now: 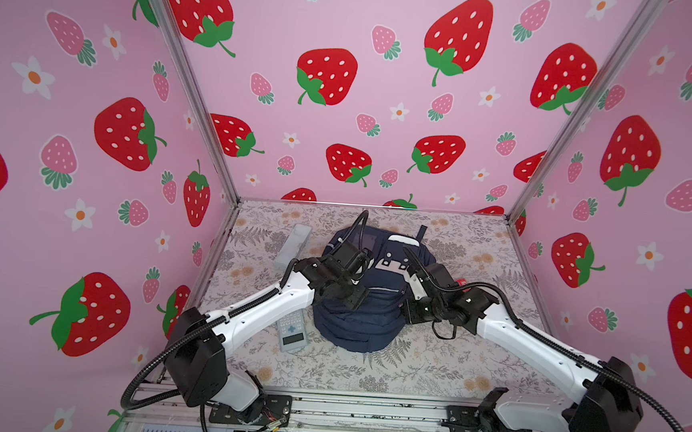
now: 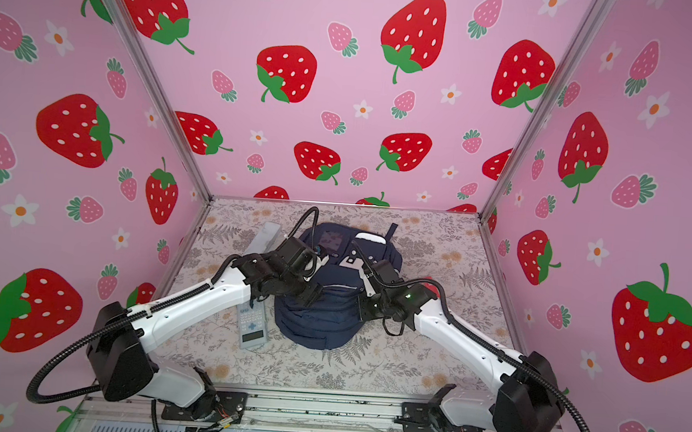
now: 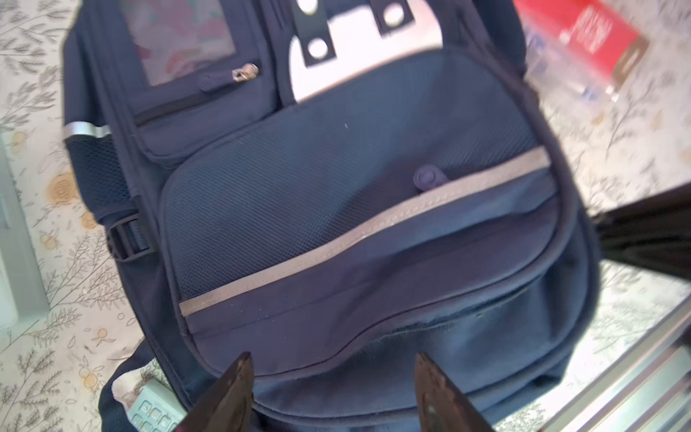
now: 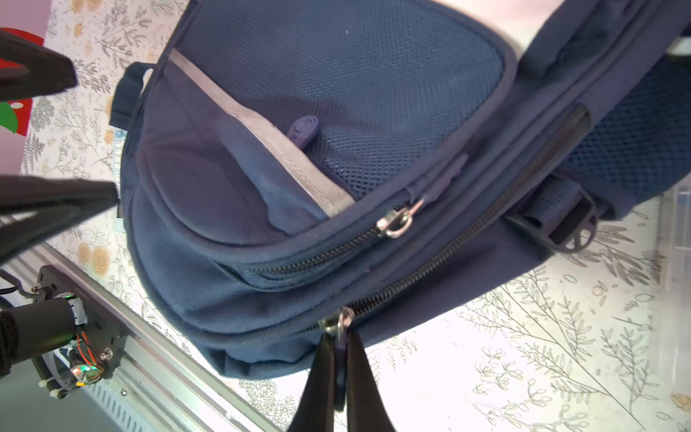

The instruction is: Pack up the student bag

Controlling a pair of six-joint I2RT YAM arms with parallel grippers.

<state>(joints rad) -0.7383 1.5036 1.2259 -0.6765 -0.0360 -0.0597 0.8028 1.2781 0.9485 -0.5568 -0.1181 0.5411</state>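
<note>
The student bag [image 1: 364, 324] [image 2: 322, 326] lies on the flowered table cover, a navy backpack with a silver stripe [image 3: 336, 247] across its front pocket. My left gripper [image 3: 332, 357] hovers over the near edge of that pocket, open, with only bag fabric showing between its fingers. In both top views it hangs over the bag's left part [image 1: 345, 294]. My right gripper [image 4: 341, 336] is at the bag's right side [image 1: 406, 313], shut on the dark pull tab [image 4: 339, 359] of the main zipper, just below the metal slider ring [image 4: 341, 318]. A second zipper [image 4: 396, 222] above it stands partly open.
A grey calculator [image 1: 291, 330] [image 3: 153, 407] lies beside the bag under my left arm. A clear long box [image 1: 292, 242] lies at the back left. A clear packet with a red label [image 3: 583, 41] [image 1: 462, 282] is at the bag's right. An aluminium rail [image 1: 343, 408] edges the front.
</note>
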